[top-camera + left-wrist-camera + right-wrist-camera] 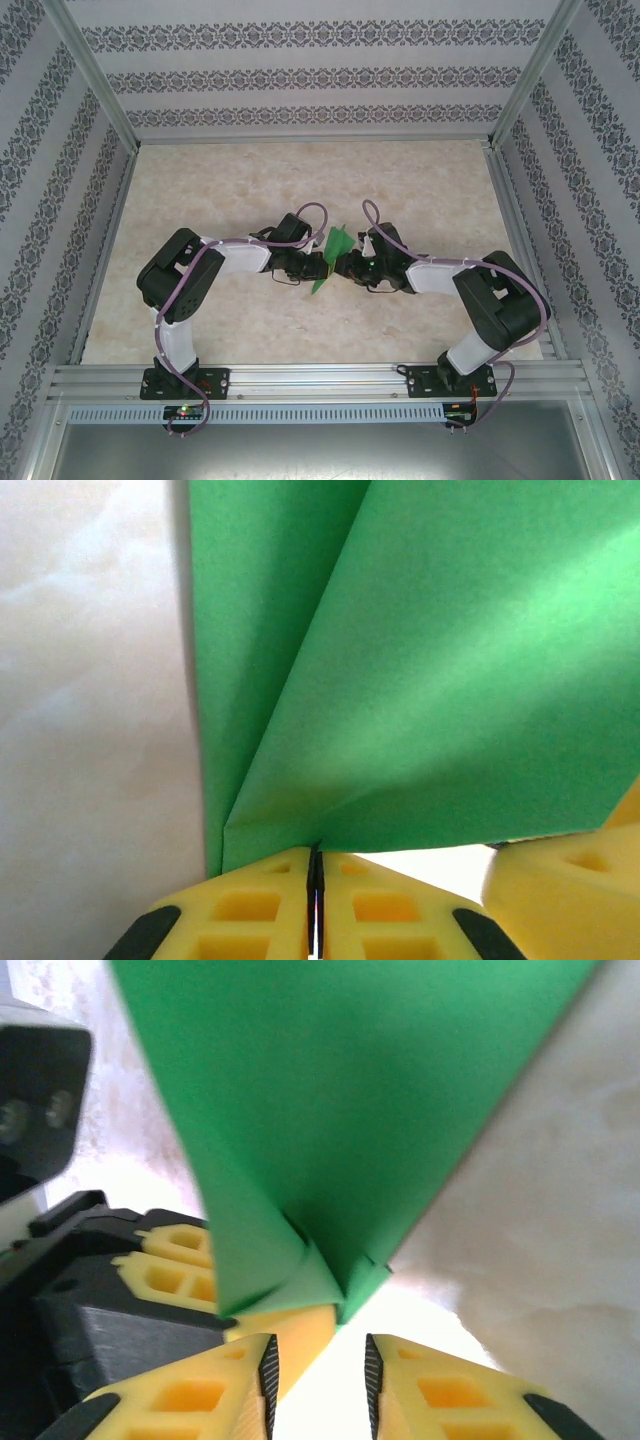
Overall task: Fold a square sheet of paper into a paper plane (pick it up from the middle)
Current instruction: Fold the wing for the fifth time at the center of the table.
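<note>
The folded green paper stands raised above the counter at its middle, between the two claws. The left claw is clenched on the paper's lower edge, its yellow fingers pressed together. The right claw is released, fingers apart, just beside the paper's folded corner.

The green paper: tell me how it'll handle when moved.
Probably light: the left gripper holds the green paper up by one pinched edge. Likely floppy where single-layered, stiffer along its visible creases. It may crumple if squeezed hard.
</note>
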You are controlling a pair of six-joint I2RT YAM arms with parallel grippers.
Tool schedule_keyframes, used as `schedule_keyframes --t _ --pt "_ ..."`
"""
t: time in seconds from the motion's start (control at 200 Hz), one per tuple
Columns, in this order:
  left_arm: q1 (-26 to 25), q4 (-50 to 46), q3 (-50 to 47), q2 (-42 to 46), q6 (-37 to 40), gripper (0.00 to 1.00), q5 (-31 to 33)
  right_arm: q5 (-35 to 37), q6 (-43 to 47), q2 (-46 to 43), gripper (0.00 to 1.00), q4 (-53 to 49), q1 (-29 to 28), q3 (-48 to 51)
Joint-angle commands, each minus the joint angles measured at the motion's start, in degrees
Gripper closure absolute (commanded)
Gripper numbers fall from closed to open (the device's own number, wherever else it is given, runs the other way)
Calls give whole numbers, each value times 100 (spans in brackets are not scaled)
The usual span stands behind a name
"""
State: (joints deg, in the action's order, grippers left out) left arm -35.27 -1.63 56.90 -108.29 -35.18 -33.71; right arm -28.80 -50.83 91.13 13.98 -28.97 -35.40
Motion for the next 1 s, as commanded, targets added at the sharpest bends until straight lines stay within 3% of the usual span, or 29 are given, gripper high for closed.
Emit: schedule_keyframes --t 0.0,0.495,0.994 --pt "-48 18 -86 -150 95 87 84 22 230 -54 68 -140 49 -258" --pt "-42 9 -116 -108 161 85 39 102 534 426 68 -551 124 -748" --pt "-42 -210 -100 172 325 80 19 379 1044 623 92 -1323 129 -1286"
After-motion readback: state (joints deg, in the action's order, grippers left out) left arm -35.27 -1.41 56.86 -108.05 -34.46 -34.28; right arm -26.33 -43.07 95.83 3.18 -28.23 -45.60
